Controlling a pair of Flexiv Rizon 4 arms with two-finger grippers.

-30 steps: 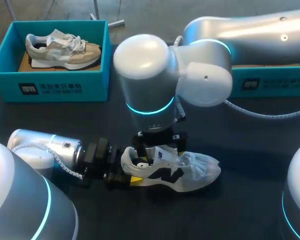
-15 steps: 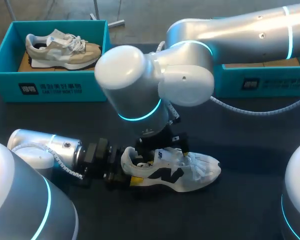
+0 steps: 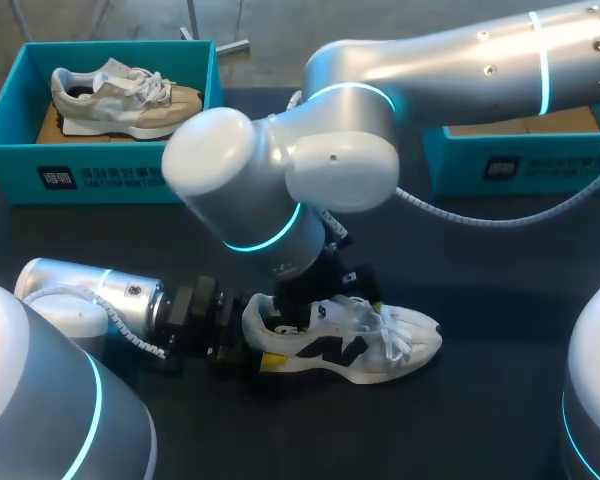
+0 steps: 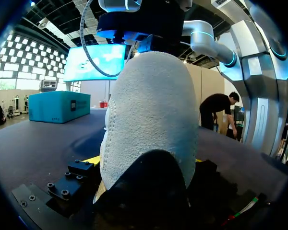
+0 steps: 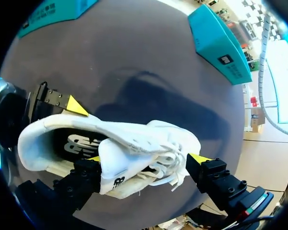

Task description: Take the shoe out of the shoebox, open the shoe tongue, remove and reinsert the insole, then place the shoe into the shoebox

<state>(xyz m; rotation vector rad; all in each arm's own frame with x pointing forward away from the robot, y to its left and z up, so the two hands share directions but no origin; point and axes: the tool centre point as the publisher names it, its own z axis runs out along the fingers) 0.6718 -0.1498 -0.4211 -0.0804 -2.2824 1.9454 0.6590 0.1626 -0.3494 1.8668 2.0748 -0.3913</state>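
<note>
So the shoe (image 3: pixel 340 345) sits out on the dark surface (image 3: pixel 500 300), lower middle of the head view, upright on its sole. Its long axis runs left to right, heel left, toe right. My left pincer (image 3: pixel 248 350) is clamped on the heel. My right pincer (image 5: pixel 146 159) comes down from above, spread wide with the tongue (image 5: pixel 110 163) and laces (image 5: pixel 168 163) between its tips. I reckon it's light and floppy up top with only the sole firm, so hold the heel and pinch the tongue's free edge.
</note>
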